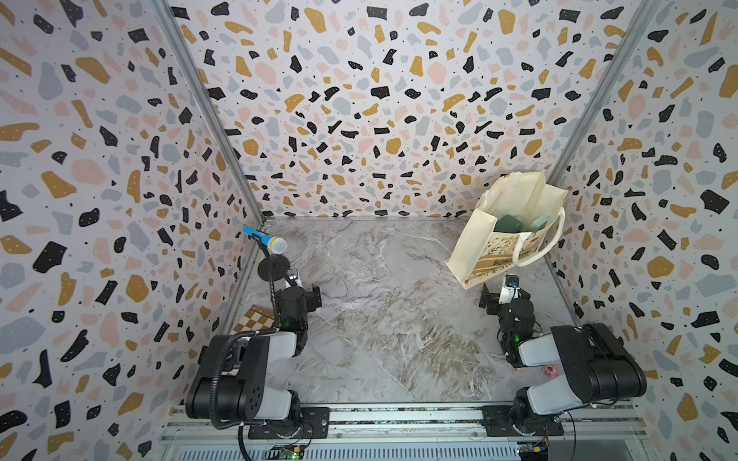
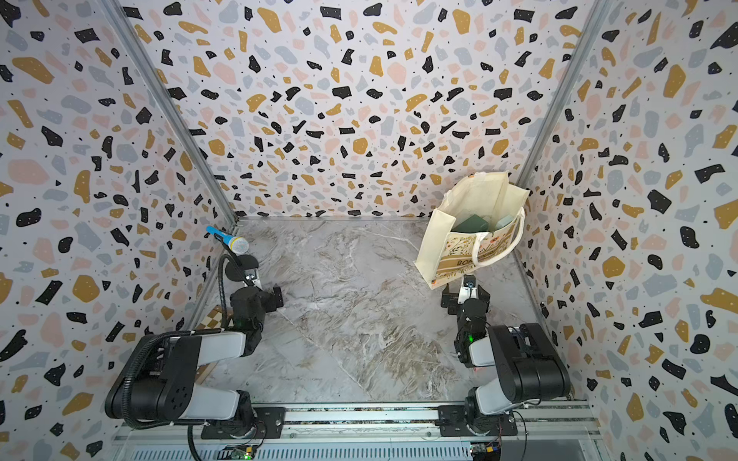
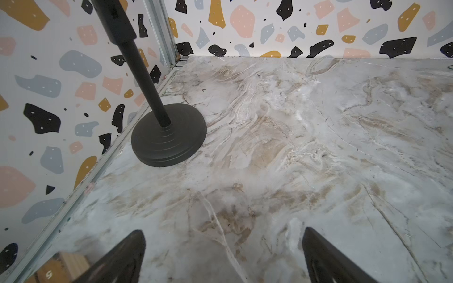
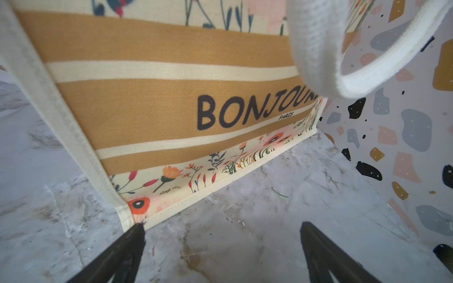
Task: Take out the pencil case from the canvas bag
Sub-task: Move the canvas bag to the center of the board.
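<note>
Both top views: bag [image 1: 473, 243] stands upright at far right corner of surface [image 1: 379, 303], close to both walls, mouth open upward. Inside, a dark green item [image 1: 508, 225] and beside it a pale green item [image 1: 540, 223]; cannot tell which is the pencil case. One handle [image 1: 533, 249] loops down over the printed side. Mic [image 1: 266, 240], blue grip with grey head, sits tilted on a stand at far left by the wall. Checkered board [image 1: 253, 319] lies at left edge, partly under the left arm. Left wrist view: left tool [image 3: 223, 235] open, fingers wide apart, nothing between them, bare surface below. Round black stand base [image 3: 169, 137] rests on surface just beside the wall, well ahead of the tool. Right wrist view: right tool [image 4: 221, 226] open and empty, low, facing the bag's printed side. One fingertip [image 4: 137, 232] sits at the bag's bottom corner; contact cannot be told. Tan band [image 4: 147, 110] reads BONJOUR PARIS, flowers above and below.
</note>
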Action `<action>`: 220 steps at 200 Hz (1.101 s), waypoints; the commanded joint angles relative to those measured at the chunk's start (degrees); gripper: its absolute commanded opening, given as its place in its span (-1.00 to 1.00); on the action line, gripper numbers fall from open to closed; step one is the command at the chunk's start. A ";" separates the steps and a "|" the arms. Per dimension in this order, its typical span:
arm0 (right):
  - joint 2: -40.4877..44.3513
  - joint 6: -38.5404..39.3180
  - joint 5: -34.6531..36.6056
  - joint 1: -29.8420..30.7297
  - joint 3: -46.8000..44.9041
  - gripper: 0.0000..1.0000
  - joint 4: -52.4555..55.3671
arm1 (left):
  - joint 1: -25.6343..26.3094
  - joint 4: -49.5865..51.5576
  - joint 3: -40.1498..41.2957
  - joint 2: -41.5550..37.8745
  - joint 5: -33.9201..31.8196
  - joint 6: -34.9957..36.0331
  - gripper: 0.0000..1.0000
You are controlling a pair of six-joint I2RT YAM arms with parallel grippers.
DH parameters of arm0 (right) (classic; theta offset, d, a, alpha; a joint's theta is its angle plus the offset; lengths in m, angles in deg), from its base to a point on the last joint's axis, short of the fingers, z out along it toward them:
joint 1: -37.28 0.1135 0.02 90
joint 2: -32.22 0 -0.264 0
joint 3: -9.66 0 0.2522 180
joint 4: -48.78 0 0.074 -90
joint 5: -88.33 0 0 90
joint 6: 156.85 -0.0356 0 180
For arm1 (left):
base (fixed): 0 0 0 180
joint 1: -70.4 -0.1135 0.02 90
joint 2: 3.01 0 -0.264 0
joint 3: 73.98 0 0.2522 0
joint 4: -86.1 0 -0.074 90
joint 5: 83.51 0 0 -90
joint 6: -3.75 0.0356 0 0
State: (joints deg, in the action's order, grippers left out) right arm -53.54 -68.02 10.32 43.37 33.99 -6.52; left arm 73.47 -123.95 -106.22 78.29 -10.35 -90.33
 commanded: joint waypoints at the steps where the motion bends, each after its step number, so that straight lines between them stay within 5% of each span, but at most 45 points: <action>1: 1.29 -0.09 -0.12 0.09 1.20 0.98 -0.99 | 0.18 -1.35 -0.60 -0.68 4.12 1.60 0.98; 177: 1.47 0.23 0.17 0.40 0.87 0.99 -1.50 | 0.46 -3.21 0.48 -1.17 3.23 1.93 0.98; 220: 7.33 1.82 3.31 2.84 1.00 0.98 2.95 | 9.10 7.24 -0.12 -15.59 -5.99 7.52 0.97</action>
State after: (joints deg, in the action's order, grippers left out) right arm -51.05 -67.61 11.67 44.92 33.97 -5.88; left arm 78.71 -120.71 -104.97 70.71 -9.85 -86.70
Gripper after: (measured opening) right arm 0.992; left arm 0.988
